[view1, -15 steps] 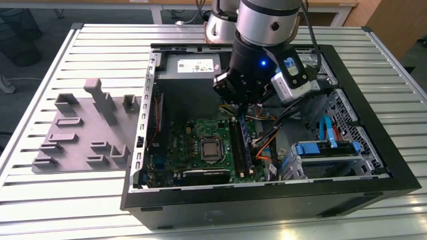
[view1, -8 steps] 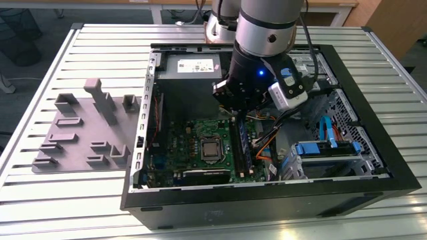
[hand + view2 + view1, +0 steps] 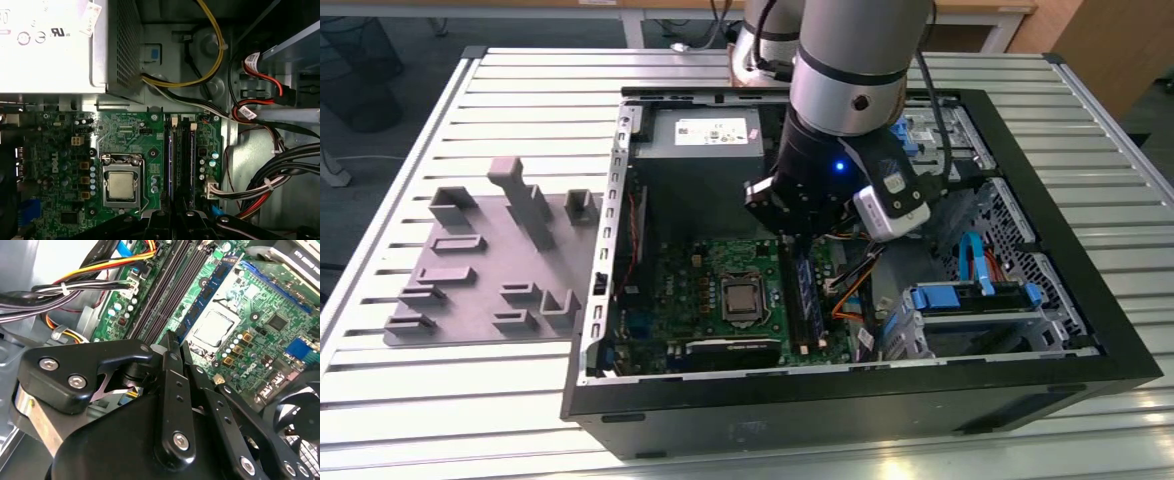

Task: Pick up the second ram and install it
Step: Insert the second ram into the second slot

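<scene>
Gripper (image 3: 795, 232) is over the motherboard (image 3: 720, 265) slots; its jaws are closed. One blue stick is held over the slots, second ram (image 3: 191, 162) not yet seated. Holder tray (image 3: 467, 275) is empty, so little is left.

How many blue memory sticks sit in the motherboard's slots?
1. The first stick stands in the slot nearest the processor; the second stick is still held in the gripper. The gripper hides one end of each.

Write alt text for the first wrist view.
Looking down into an open computer case, the black pincer sits over the motherboard's memory slots, holding one blue RAM stick. A bare processor lies beside them, the grey power supply beyond.
</scene>
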`<state>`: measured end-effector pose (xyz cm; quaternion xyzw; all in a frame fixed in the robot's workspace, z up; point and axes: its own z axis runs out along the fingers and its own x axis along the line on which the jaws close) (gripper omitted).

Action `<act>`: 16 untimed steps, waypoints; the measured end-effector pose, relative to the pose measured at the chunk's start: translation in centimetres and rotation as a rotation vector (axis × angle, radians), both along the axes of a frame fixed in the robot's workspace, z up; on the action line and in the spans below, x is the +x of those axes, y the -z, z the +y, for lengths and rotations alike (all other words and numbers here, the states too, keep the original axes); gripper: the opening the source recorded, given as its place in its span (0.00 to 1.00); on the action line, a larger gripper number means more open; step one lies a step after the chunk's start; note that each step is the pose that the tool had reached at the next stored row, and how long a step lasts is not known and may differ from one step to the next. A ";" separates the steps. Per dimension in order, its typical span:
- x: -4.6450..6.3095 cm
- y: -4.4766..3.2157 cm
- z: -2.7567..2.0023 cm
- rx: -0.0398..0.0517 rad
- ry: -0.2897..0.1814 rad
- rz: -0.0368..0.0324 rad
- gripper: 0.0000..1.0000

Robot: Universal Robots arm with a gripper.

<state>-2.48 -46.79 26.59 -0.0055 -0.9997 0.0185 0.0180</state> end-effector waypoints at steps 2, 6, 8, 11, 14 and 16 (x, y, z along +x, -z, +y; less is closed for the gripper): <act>0.0 0.37 0.00 -0.0001 0.000 0.0000 0.14; 0.0 1.09 0.00 -0.0001 0.002 0.0000 0.14; 0.0 1.46 0.00 -0.0001 0.004 0.0000 0.14; 0.0 2.01 0.00 0.0000 0.007 0.0002 0.14; 0.0 2.55 0.00 0.0000 0.009 0.0005 0.14; 0.0 2.90 0.00 0.0000 0.011 0.0008 0.14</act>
